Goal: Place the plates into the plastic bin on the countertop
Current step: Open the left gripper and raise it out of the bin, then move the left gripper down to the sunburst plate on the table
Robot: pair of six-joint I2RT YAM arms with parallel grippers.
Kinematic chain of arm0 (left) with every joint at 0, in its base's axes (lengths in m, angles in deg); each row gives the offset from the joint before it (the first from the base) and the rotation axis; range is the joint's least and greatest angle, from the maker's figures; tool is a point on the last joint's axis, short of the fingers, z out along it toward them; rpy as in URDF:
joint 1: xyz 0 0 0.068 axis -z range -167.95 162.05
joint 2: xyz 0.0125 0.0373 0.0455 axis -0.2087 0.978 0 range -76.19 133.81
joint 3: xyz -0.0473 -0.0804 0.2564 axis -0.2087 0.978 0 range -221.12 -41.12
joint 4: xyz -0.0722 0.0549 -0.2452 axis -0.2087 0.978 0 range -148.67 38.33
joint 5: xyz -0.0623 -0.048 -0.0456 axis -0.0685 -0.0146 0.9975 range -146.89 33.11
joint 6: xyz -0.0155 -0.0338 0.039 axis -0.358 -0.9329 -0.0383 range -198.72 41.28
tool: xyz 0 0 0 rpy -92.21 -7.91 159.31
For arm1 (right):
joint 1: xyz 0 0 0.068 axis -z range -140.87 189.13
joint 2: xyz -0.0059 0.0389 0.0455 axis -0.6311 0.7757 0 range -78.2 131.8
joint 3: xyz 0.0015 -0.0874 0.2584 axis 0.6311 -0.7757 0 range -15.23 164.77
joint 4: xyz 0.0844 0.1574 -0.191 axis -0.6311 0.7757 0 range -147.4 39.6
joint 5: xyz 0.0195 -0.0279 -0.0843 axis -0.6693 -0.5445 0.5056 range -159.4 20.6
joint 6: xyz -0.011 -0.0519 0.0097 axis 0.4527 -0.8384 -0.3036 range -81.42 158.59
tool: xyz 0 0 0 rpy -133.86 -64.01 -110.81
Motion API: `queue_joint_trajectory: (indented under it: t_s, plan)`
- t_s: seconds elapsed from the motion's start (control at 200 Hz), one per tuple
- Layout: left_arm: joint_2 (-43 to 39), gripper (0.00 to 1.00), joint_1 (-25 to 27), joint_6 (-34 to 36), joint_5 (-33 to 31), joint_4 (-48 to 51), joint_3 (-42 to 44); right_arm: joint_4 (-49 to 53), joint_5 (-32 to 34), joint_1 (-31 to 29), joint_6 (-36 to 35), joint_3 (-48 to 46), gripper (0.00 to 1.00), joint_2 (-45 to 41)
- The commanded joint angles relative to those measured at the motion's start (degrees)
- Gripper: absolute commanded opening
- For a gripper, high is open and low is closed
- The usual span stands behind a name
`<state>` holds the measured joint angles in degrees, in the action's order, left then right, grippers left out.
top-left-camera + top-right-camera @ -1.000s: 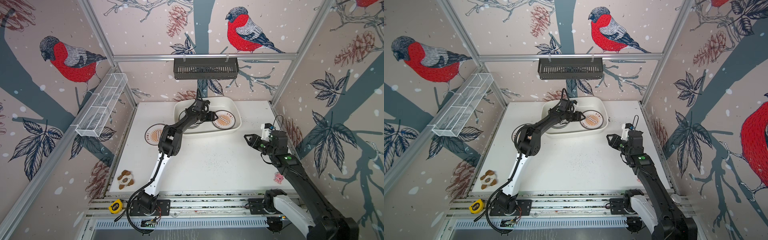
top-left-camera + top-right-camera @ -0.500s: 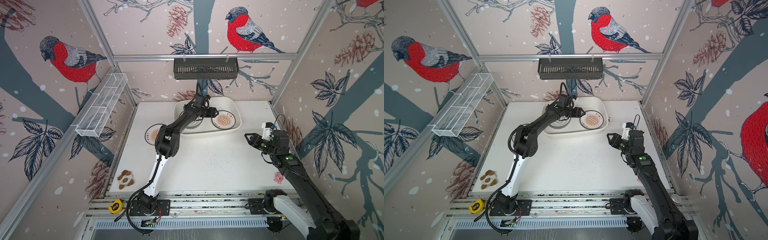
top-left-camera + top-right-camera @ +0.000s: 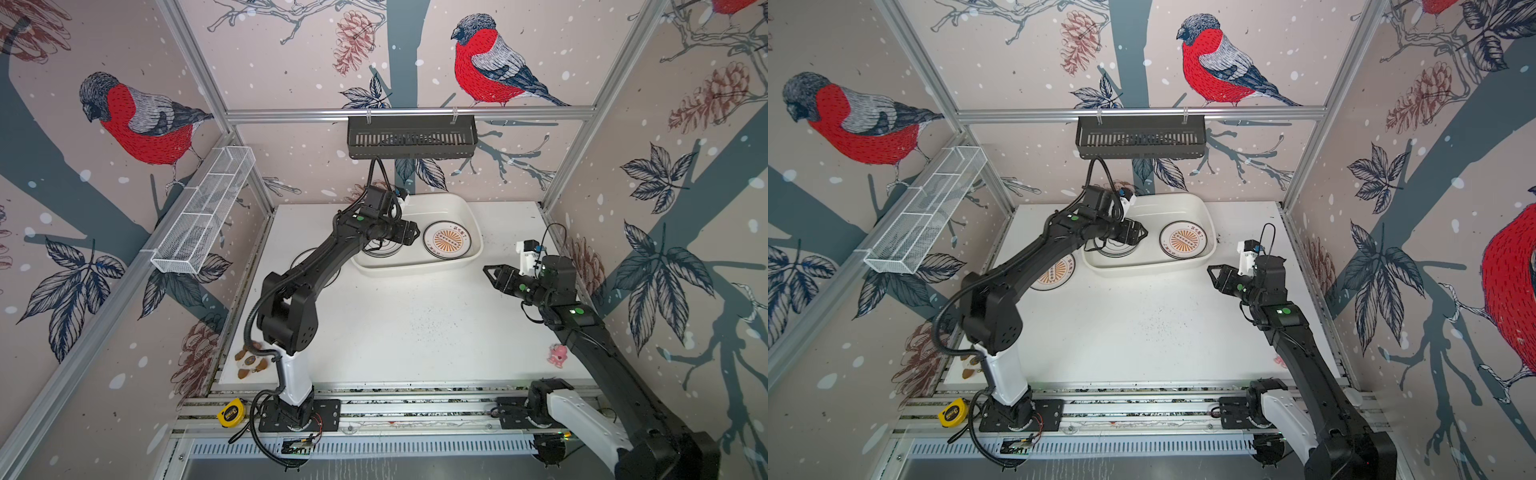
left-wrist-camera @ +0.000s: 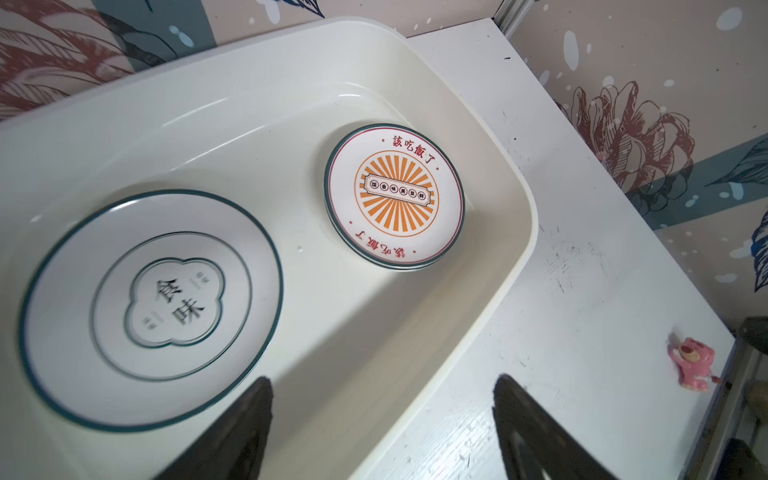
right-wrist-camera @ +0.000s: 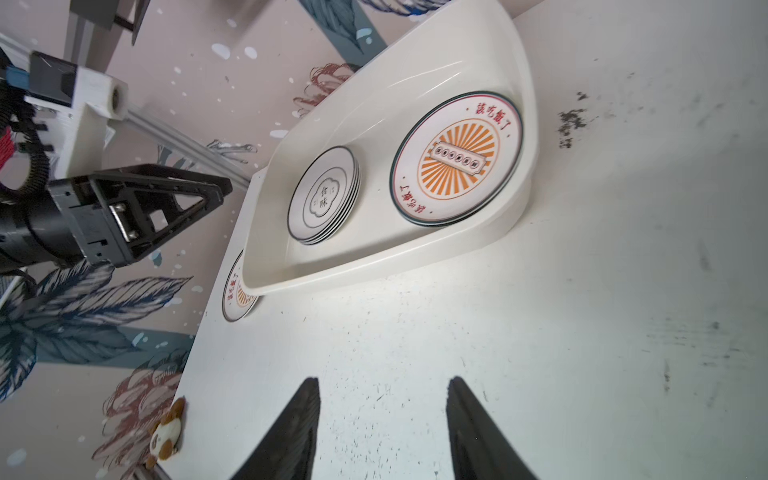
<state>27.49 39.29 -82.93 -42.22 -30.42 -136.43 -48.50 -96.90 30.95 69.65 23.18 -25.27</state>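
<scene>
The cream plastic bin (image 3: pixel 415 271) (image 3: pixel 1144 270) stands at the back of the countertop (image 3: pixel 415 328). Inside it lie a sunburst plate (image 3: pixel 447 240) (image 4: pixel 394 195) (image 5: pixel 456 160) on another plate, and a stack of plates topped by a quatrefoil emblem (image 4: pixel 153 303) (image 5: pixel 324 194). One more sunburst plate (image 3: pixel 1054 272) (image 5: pixel 239 291) lies on the countertop left of the bin. My left gripper (image 3: pixel 411 235) (image 4: pixel 382 380) hovers open and empty over the bin's front wall beside the stack. My right gripper (image 3: pixel 488 272) (image 5: pixel 382 380) is open and empty above bare countertop right of the bin.
A black slotted rack (image 3: pixel 411 137) hangs on the back wall and a white wire basket (image 3: pixel 203 216) on the left wall. A pink toy (image 3: pixel 557 355) sits near the right edge, brown bits (image 3: pixel 249 363) at the front left, and a tape measure (image 3: pixel 231 412) on the rail.
My left gripper has opened wider and drawn back a little from the quatrefoil stack, leaving it in the bin. The right arm has barely moved.
</scene>
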Motion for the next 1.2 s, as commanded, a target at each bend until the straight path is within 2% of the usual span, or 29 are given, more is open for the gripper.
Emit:
queue_joint_trajectory:
  t_s: [0.0,0.135,0.245,0.38,0.58,0.791,1.196]
  plan:
    - [-6.07,0.85,-2.03,8.05,-8.26,3.90,5.28,-2.53,-3.38,-2.80,-4.06,1.28,0.54,0.80]
    - [-13.33,0.87,-8.80,13.41,-10.86,2.10,16.07,-4.76,-3.42,-7.99,-5.88,1.92,0.55,3.33]
    - [-15.73,0.86,-16.26,14.82,-9.05,1.03,20.88,-6.70,-2.85,-11.80,-5.78,1.86,0.55,5.92]
    - [-14.06,0.86,-23.95,17.66,-7.79,-0.30,21.06,-8.94,-2.38,-13.96,-4.71,1.49,0.54,7.64]
    - [-6.19,0.85,-32.24,21.18,-5.67,-2.03,18.01,-11.54,-0.92,-16.50,-2.84,-0.21,0.54,7.03]
    - [5.54,0.84,-36.49,23.57,-3.21,0.69,8.94,-12.35,0.85,-17.72,-1.53,-2.39,0.54,5.22]
    - [19.91,0.81,-38.84,25.15,0.00,7.07,-3.92,-13.49,1.75,-18.01,-0.22,-4.18,0.53,5.05]
